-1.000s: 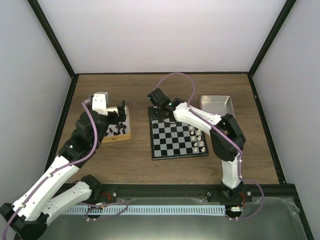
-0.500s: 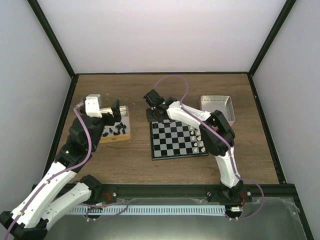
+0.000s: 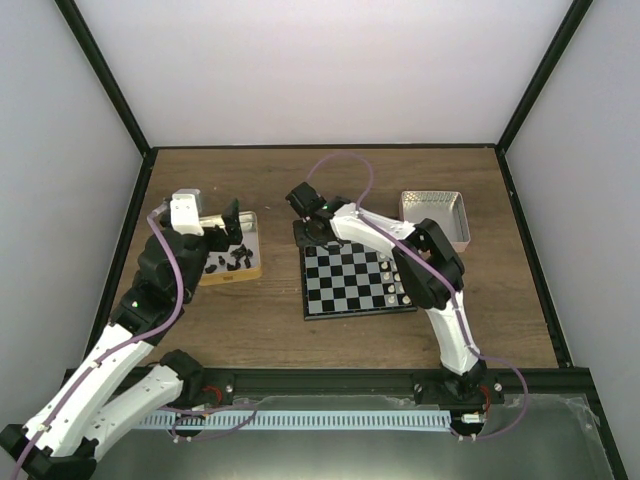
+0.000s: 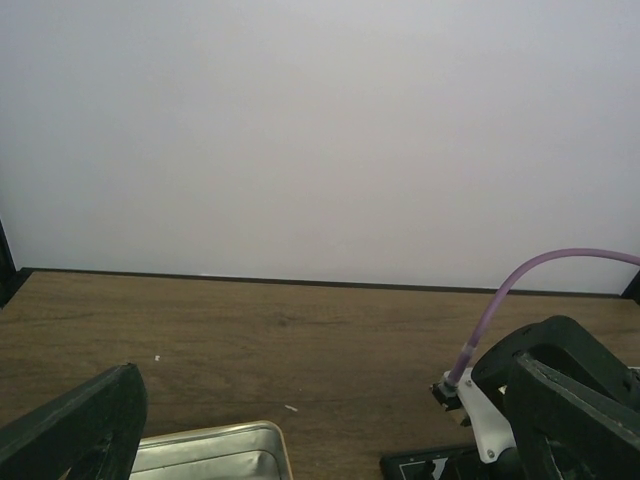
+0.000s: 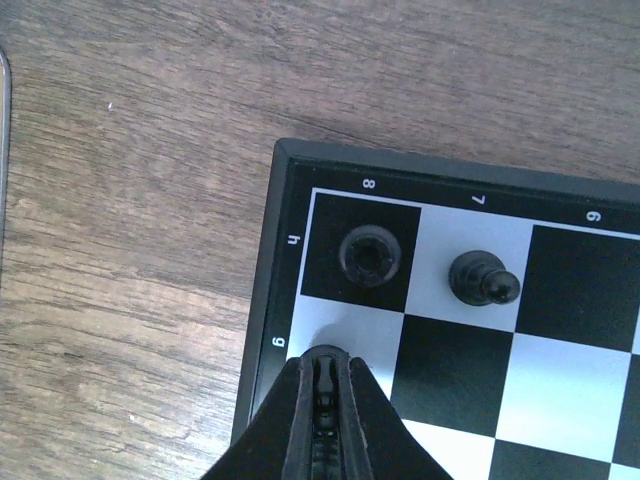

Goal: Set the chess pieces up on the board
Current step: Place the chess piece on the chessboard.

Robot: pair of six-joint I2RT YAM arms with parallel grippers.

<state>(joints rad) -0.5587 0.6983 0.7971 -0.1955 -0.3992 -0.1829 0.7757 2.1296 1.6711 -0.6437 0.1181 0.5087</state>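
The job is partway through setting out the black side. On the small black-and-white checked chessboard with a dark border [image 3: 340, 288], which lies in the middle of the brown wooden bench [image 3: 270, 330], the right wrist view shows a round-topped black rook [image 5: 370, 255] on the corner square. A small black pawn [image 5: 482, 280] sits on the square beside it. The right fingers [image 5: 320, 410] are down at the white square next to the rook, closed on a small black piece. Its round base shows between them at the fingertips. Small pale pieces [image 3: 397, 280] stand along the board's right edge, partly hidden by the arm. The rest of the tiny black chessmen [image 3: 228, 260] lie loose in a shallow gold-sided tin [image 3: 250, 272] to the left of the board. The left fingers [image 3: 230, 220] hang above its far end, spread as wide as they go and holding nothing. A silver rectangular tin [image 3: 432, 215] sits to the right of the board. The next move probably calls for setting the held piece down on the white square beside the rook. It means standing that piece upright, then opening the fingers.
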